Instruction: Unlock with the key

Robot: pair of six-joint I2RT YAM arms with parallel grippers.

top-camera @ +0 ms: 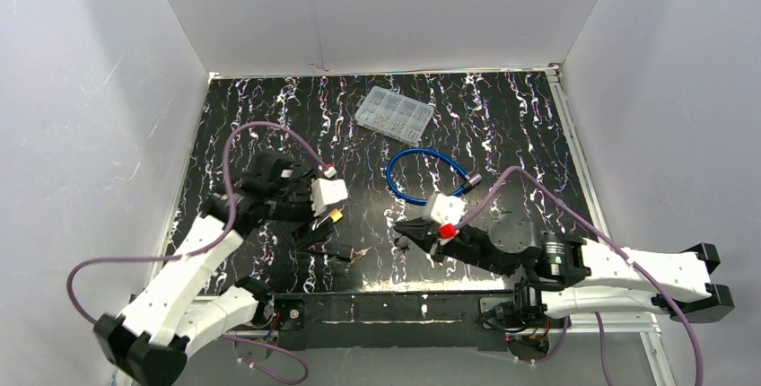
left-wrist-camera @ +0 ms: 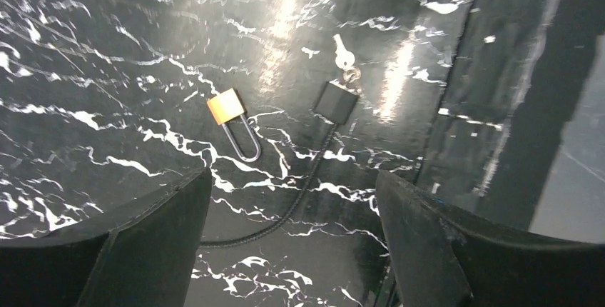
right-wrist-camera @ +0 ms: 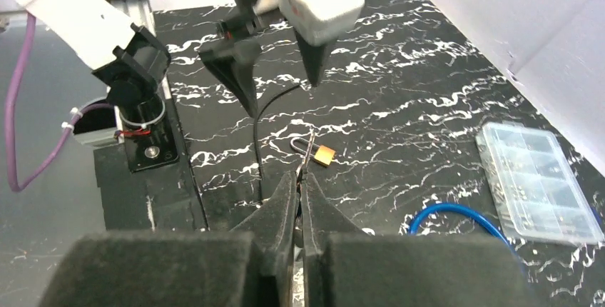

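Note:
A small brass padlock lies flat on the black marbled table, its steel shackle looking seated in the body. Beside it lies a silver key, ringed to a black fob with a black cord. My left gripper hangs open above them with nothing between its fingers, and the padlock sits just past its tips. My right gripper is shut and points at the padlock. A thin dark sliver sticks out past its tips. I cannot tell what it is.
A clear compartment box of small parts stands at the back. A blue cable loop lies right of centre, close to the right arm. A black rail runs along the near edge. White walls close in three sides.

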